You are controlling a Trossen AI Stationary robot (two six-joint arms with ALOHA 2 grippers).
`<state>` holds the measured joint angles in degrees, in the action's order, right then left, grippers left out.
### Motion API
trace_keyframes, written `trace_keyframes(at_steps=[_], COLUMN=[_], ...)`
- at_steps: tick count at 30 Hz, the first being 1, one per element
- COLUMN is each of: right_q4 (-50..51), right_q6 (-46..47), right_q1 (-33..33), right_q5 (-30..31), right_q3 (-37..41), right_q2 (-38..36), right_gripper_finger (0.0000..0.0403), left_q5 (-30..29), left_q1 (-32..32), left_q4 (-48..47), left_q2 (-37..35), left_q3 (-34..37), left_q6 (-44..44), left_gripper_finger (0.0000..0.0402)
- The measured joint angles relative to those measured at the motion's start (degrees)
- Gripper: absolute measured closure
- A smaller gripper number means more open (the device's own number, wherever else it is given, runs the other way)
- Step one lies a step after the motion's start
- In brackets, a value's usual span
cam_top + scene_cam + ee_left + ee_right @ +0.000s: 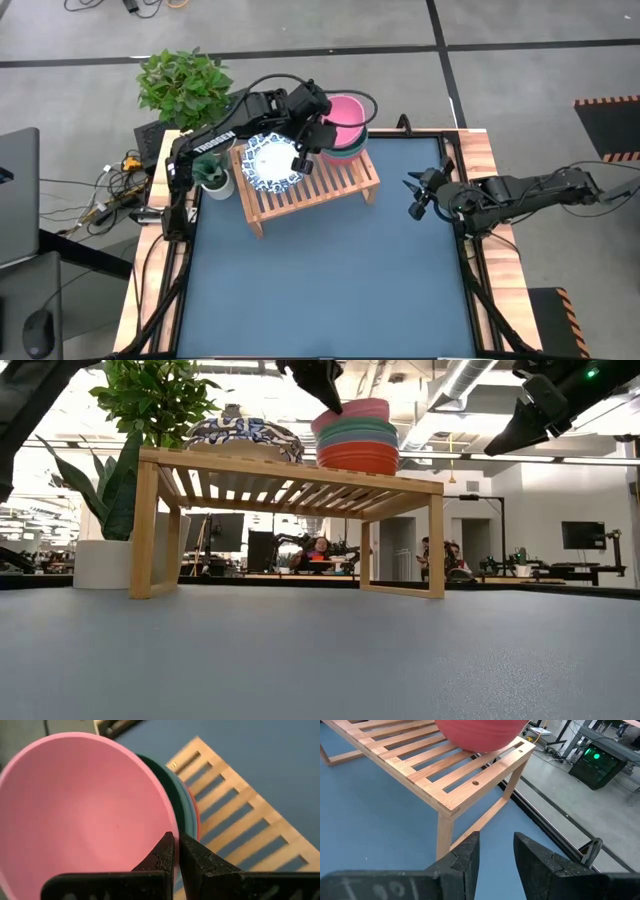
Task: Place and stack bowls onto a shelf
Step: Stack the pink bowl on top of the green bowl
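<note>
the high view looks straight down on the table (330, 280). the low view looks level across it at the shelf (290, 485). each wrist view looks close past its own fingers at that shelf.

Even, diffuse overhead light; the high view is bright and sharp, with only soft, short shadows under the shelf (305, 185) on the matte blue table (330, 280). In the low view, ceiling strip lights (470, 375) glare white and the arms read as near silhouettes against them; the nearest table surface is soft. In the left wrist view the pink bowl (85, 815) is blurred at close range, its fingertips (167, 852) dark and underexposed.
</note>
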<state>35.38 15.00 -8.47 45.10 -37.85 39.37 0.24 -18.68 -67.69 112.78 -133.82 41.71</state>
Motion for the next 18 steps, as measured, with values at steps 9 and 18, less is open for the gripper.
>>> trace_keyframes(at_steps=[9, 18], right_q4=[0.2, 0.2], right_q6=[0.0, 0.1], right_q1=[0.0, 0.0], right_q5=[0.0, 0.0], right_q3=[0.0, 0.0], right_q2=[0.0, 0.0], right_gripper_finger=[0.0258, 0.0258], left_q5=[-2.1, -5.0], left_q1=[0.0, 1.1], left_q4=[-0.2, 0.8], left_q2=[0.9, 0.9], left_q3=[0.0, 0.0], left_q6=[1.6, 0.1], left_gripper_finger=[0.0394, 0.0314])
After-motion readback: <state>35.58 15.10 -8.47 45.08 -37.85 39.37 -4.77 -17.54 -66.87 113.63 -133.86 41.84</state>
